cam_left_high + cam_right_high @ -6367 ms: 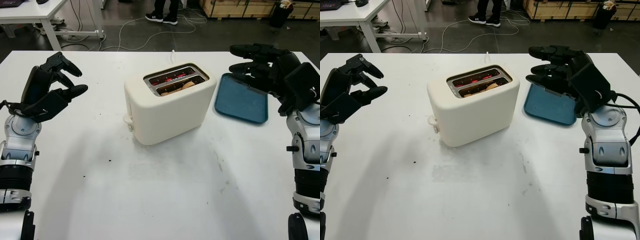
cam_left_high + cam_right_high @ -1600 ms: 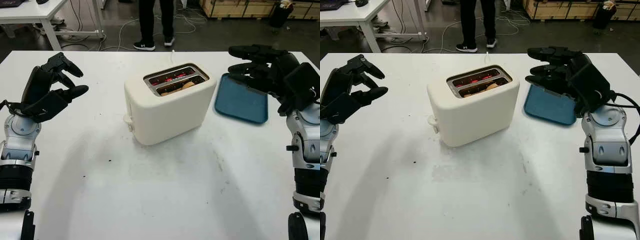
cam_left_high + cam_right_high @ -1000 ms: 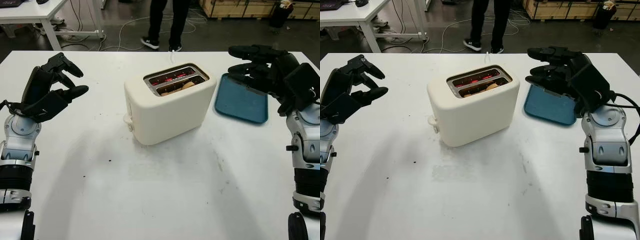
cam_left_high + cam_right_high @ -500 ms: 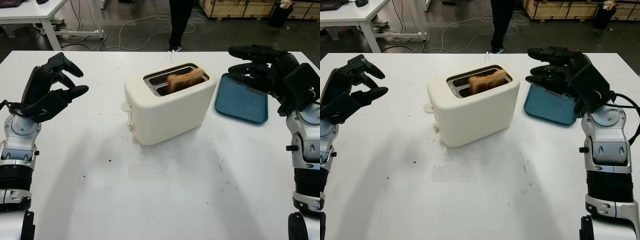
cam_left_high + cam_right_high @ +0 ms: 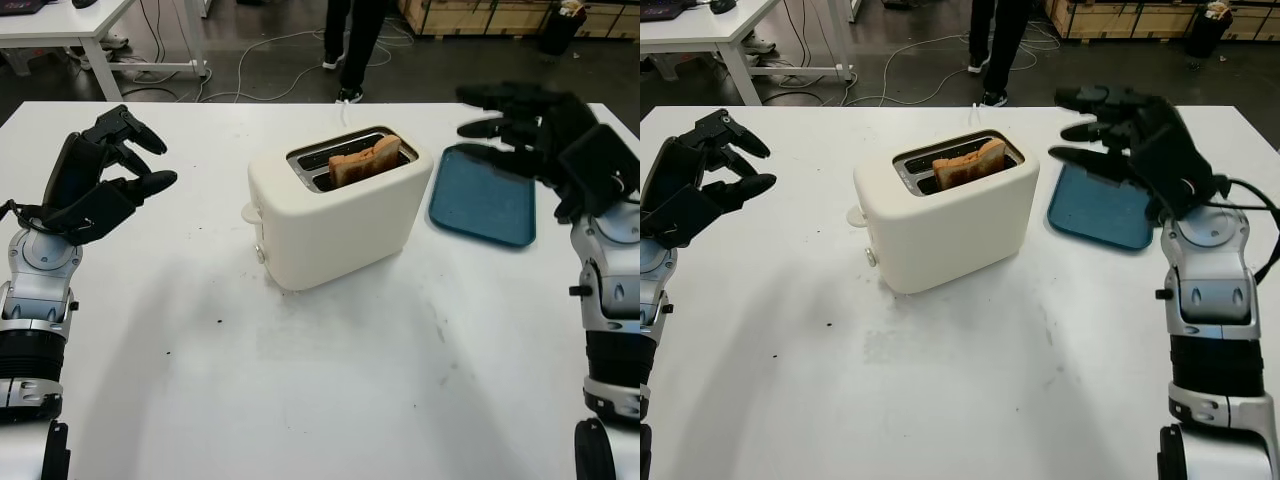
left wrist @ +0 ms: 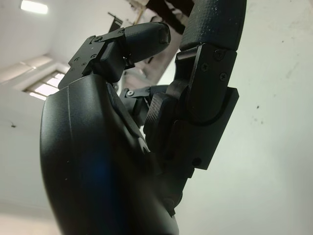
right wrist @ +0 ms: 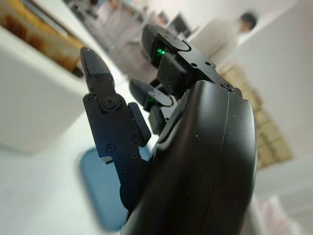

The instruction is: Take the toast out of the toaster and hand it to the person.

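Observation:
A cream toaster point(image 5: 335, 215) stands mid-table with a browned slice of toast point(image 5: 364, 160) sticking up out of its nearer slot. My right hand point(image 5: 482, 124) hovers open to the toaster's right, above a blue tray point(image 5: 482, 205), fingers pointing at the toaster and apart from it. The right wrist view has the toast point(image 7: 34, 27) and the toaster wall point(image 7: 29, 107) beyond my right hand point(image 7: 122, 88). My left hand point(image 5: 140, 165) is raised open near the table's left edge. A person's legs point(image 5: 350, 35) stand beyond the far table edge.
The toaster's lever knob point(image 5: 248, 212) sits high on its left end, and its cord point(image 5: 344, 108) runs off the far edge. Cables lie on the floor behind. A second white table point(image 5: 70, 25) stands at the far left.
The toast has popped up and settled in the slot, the red glow is gone and the lever has risen. My right hand lifted slightly. The person shifted behind the table.

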`<act>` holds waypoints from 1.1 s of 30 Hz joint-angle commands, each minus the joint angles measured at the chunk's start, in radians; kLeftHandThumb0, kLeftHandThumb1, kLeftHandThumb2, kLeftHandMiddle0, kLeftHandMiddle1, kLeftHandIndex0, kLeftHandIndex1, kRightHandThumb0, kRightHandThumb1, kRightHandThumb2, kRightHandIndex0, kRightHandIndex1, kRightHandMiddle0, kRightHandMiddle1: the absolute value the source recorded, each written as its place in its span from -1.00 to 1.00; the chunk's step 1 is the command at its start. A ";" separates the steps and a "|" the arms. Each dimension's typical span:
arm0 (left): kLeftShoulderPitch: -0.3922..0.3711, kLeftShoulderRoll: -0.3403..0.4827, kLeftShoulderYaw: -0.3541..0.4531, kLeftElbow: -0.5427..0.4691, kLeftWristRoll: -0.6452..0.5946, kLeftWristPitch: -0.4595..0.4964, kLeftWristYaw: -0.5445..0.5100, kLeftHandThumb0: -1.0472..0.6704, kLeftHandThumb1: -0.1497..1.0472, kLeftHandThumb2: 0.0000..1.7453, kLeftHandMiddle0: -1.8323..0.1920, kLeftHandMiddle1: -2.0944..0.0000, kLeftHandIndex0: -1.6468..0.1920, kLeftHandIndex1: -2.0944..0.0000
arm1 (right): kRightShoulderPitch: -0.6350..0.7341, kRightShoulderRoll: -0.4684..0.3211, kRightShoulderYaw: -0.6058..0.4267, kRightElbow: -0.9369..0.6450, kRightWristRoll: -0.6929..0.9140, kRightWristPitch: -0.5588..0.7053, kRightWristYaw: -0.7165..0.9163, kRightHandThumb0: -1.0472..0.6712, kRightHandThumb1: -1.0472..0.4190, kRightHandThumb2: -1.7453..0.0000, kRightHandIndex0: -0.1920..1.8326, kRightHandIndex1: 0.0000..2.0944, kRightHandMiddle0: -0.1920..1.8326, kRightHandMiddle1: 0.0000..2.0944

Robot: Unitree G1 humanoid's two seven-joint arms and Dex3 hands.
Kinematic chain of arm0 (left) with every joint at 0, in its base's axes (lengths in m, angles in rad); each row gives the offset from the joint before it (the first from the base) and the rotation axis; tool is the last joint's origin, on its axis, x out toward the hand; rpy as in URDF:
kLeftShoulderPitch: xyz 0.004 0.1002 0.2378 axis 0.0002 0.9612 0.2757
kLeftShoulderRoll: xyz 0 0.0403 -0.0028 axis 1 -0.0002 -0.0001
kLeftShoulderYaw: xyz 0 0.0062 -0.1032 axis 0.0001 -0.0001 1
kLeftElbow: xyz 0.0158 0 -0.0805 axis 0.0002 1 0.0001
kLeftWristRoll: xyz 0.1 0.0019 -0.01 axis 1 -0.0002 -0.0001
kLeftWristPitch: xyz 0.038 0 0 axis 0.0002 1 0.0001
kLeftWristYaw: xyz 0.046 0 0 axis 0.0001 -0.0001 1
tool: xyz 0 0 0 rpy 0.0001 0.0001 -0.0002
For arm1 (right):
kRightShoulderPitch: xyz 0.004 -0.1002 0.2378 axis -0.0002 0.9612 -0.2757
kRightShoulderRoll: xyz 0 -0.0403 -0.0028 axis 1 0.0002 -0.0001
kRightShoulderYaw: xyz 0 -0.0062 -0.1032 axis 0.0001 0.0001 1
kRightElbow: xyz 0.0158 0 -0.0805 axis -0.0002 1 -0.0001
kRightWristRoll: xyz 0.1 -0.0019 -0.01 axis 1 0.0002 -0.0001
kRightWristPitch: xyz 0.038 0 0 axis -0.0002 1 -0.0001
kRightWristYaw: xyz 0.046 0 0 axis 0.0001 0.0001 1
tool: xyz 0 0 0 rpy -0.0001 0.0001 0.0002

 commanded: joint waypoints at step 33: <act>0.006 -0.010 0.007 -0.011 0.002 -0.006 0.017 -1.00 0.79 -0.80 0.32 -0.49 0.38 -0.47 | -0.554 -0.011 0.462 0.710 -0.454 -0.640 0.129 -0.19 -0.39 1.00 -0.10 -0.62 0.05 -0.99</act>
